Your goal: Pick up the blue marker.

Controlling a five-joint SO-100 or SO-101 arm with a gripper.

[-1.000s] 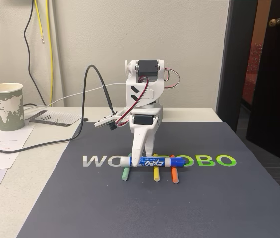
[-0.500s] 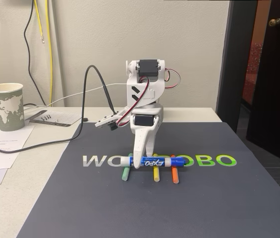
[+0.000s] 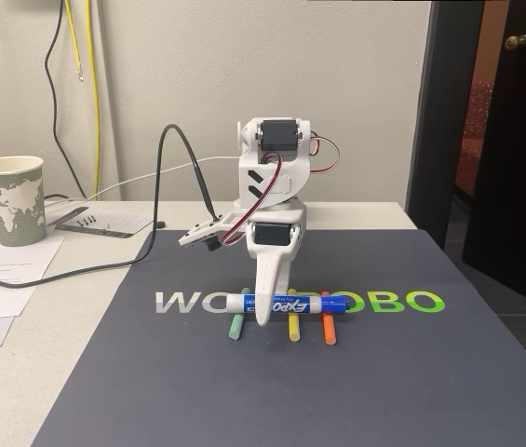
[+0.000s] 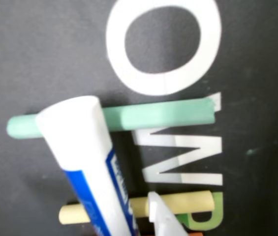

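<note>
Pincer (image 3: pixel 263 315) points straight down over the dark mat (image 3: pixel 244 391), its white finger standing in front of the blue marker (image 3: pixel 286 304) left of the marker's middle. It is still open, not clenched on the marker; in the fixed view only one finger (image 3: pixel 264 296) shows, with the other hidden behind the barrel, and in the wrist view only a white tip (image 4: pixel 161 219) rises from the bottom edge just right of the marker (image 4: pixel 87 162).

The marker lies crosswise on three thin sticks, green (image 3: pixel 236 326), yellow (image 3: pixel 292 328) and orange (image 3: pixel 328 329), which lie side by side on the mat and run toward the camera. The marker crosses their far ends, over the mat's printed lettering (image 3: pixel 411 302).

In the wrist view the picture is blurred and close; the marker's lower end is cut off by the bottom edge, and it covers part of the green stick (image 4: pixel 163 114) and the yellow stick (image 4: pixel 178 202). A sliver of orange barely shows at the bottom edge. The arm hides the middle letters of the lettering in the fixed view.

On the tabletop (image 3: pixel 48 326) to the left stand a paper cup (image 3: pixel 9 199) and loose papers (image 3: pixel 2 270), with a black cable (image 3: pixel 165 177) looping to the arm. A dark door (image 3: pixel 514 140) stands at right.
</note>
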